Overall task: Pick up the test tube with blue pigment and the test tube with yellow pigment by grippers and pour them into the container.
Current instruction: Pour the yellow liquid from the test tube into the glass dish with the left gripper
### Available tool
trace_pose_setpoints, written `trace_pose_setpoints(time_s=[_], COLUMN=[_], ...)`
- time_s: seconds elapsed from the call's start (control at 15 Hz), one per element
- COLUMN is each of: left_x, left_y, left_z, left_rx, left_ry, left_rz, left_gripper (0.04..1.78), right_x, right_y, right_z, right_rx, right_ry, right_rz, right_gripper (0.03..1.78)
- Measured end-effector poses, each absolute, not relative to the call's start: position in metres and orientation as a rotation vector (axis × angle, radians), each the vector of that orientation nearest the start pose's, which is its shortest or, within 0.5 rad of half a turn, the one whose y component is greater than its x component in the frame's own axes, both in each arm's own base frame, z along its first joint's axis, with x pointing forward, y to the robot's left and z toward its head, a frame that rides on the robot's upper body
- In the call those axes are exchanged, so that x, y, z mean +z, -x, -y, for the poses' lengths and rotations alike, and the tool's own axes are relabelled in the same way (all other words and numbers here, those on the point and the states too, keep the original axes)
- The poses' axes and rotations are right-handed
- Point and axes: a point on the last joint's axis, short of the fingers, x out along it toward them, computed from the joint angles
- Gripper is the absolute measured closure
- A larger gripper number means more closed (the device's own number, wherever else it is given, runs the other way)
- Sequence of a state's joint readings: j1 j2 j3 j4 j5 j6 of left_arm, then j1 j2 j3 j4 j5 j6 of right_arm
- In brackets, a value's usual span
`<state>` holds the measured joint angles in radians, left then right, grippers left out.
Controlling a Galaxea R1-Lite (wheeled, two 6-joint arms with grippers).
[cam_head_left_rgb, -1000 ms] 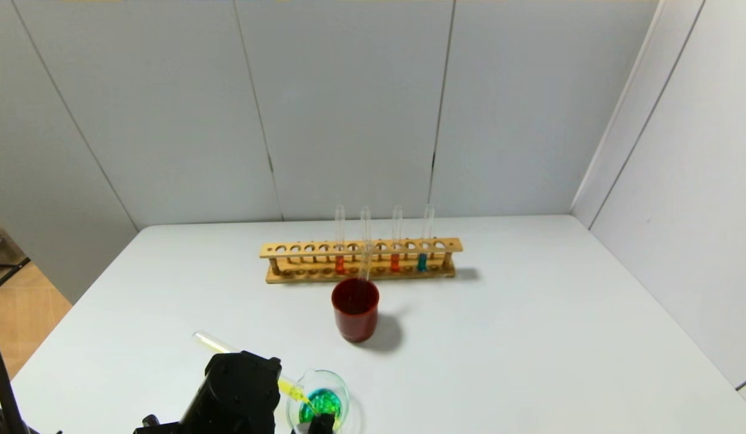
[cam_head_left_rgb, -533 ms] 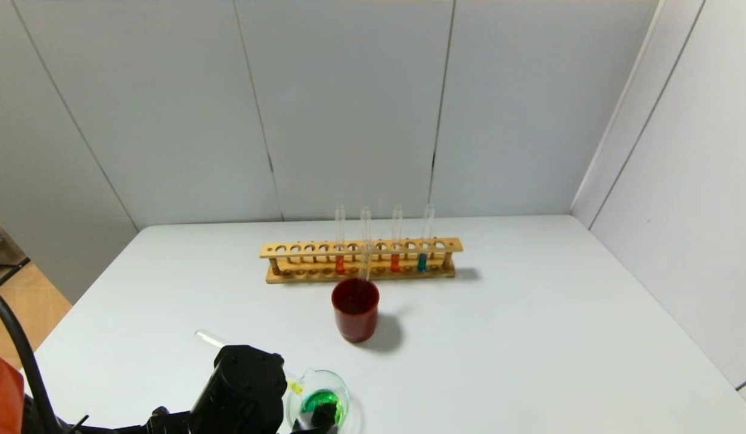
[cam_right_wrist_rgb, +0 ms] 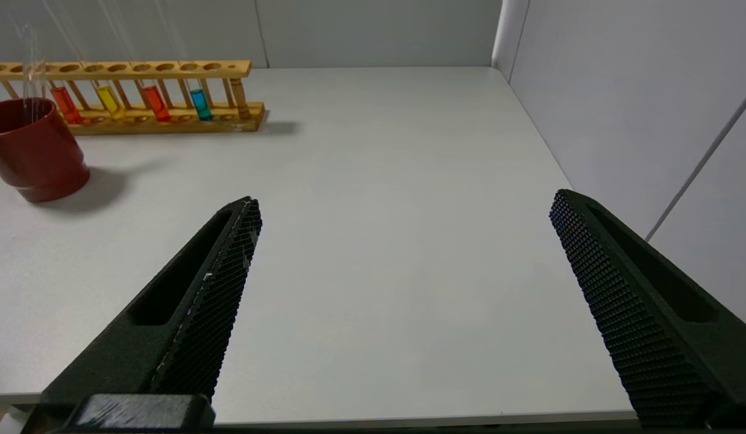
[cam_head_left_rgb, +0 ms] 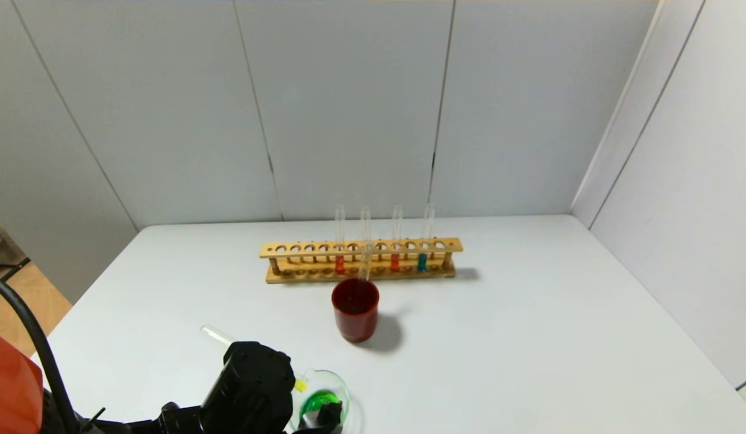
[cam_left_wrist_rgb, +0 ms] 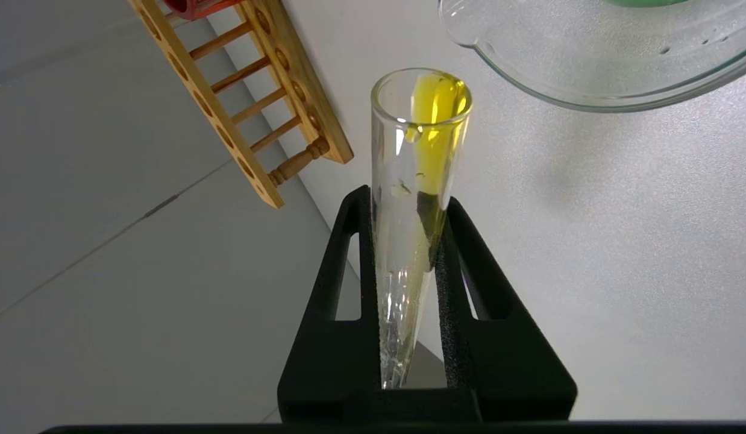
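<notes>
My left gripper [cam_head_left_rgb: 282, 398] [cam_left_wrist_rgb: 407, 199] is shut on the test tube with yellow pigment [cam_left_wrist_rgb: 420, 132], held tilted at the table's front. A little yellow liquid sits at its mouth [cam_head_left_rgb: 300, 384], just beside the rim of the container [cam_head_left_rgb: 343, 392] [cam_left_wrist_rgb: 560, 84], which holds green liquid [cam_head_left_rgb: 317, 400]. A test tube with blue pigment [cam_head_left_rgb: 422, 262] [cam_right_wrist_rgb: 197, 103] stands in the wooden rack [cam_head_left_rgb: 361, 248] [cam_right_wrist_rgb: 168, 123]. Another yellow tube [cam_right_wrist_rgb: 108, 101] stands there too. My right gripper [cam_right_wrist_rgb: 403, 211] is open and empty, over the table's right front edge.
A dark red cup [cam_head_left_rgb: 355, 308] [cam_right_wrist_rgb: 32, 150] stands between rack and beaker with an empty clear tube [cam_right_wrist_rgb: 29, 54] in it. Two orange-red tubes [cam_head_left_rgb: 340, 264] [cam_head_left_rgb: 395, 262] stand in the rack. White walls close the back and right.
The left gripper has shifted a little right and drawn the tube's mouth back from over the beaker to its rim. The yellow stream has stopped. The beaker's liquid has turned from teal to green.
</notes>
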<state>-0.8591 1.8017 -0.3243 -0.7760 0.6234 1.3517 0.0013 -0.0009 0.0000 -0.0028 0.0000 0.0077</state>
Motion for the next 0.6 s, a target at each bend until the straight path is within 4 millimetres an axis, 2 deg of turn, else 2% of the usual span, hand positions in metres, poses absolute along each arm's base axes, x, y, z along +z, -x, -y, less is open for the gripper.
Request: trace_pose_setpoints(time_s=[0.6], left_x=[0.0561], left_y=[-0.1657], left_z=[0.1702], left_rx=[-0.579], left_ry=[-1.851], left_rz=[-0.314], left_gripper=[1.49], right_x=[0.0757], right_y=[0.0229], right_z=[0.0000], right_rx=[0.001], right_ry=[-0.007], right_rz=[0.004], right_gripper=[0.06])
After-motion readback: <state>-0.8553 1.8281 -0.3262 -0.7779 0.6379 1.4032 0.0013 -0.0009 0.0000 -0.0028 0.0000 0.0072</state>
